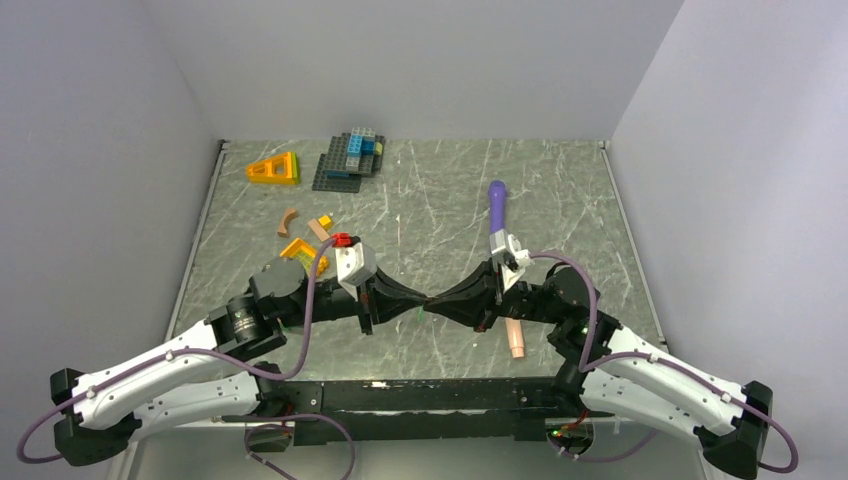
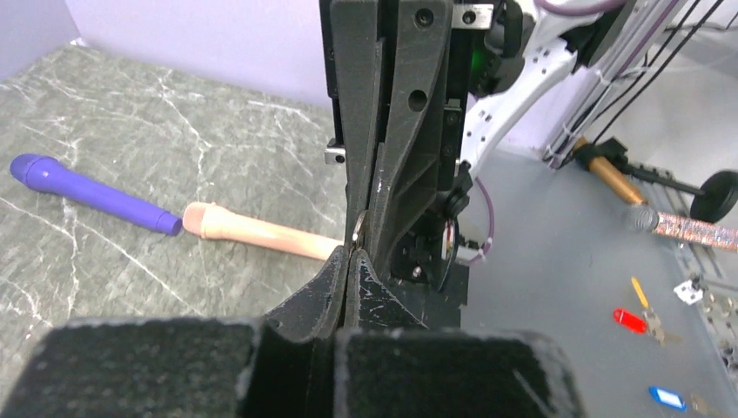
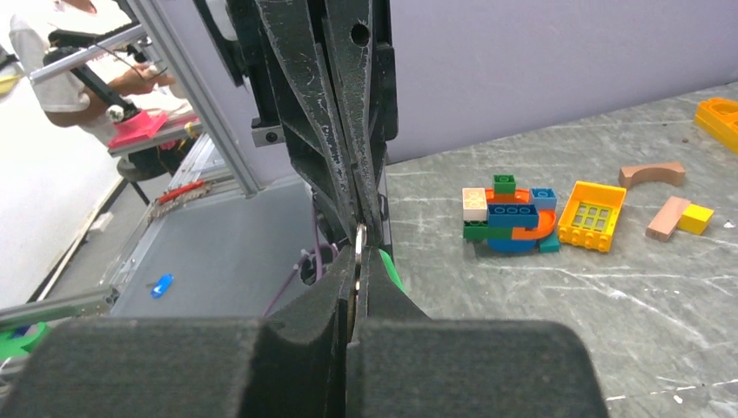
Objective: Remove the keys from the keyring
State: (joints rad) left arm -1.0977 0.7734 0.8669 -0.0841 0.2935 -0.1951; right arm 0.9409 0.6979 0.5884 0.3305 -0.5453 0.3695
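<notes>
My left gripper (image 1: 424, 301) and right gripper (image 1: 437, 299) meet tip to tip above the middle of the table. Both are shut on the thin metal keyring, whose edge shows between the tips in the left wrist view (image 2: 358, 226) and the right wrist view (image 3: 359, 237). The left jaws (image 2: 350, 254) are pressed together, and so are the right jaws (image 3: 358, 254). The green key head (image 3: 393, 275) hangs just behind my right fingertips and shows as a green speck from above (image 1: 420, 313). The brass key is hidden.
A purple rod (image 1: 497, 205) and a peach rod (image 1: 516, 340) lie under and beside the right arm. A brick model on a dark plate (image 1: 350, 158), a yellow piece (image 1: 273, 168) and loose bricks (image 1: 305, 232) lie at the back left.
</notes>
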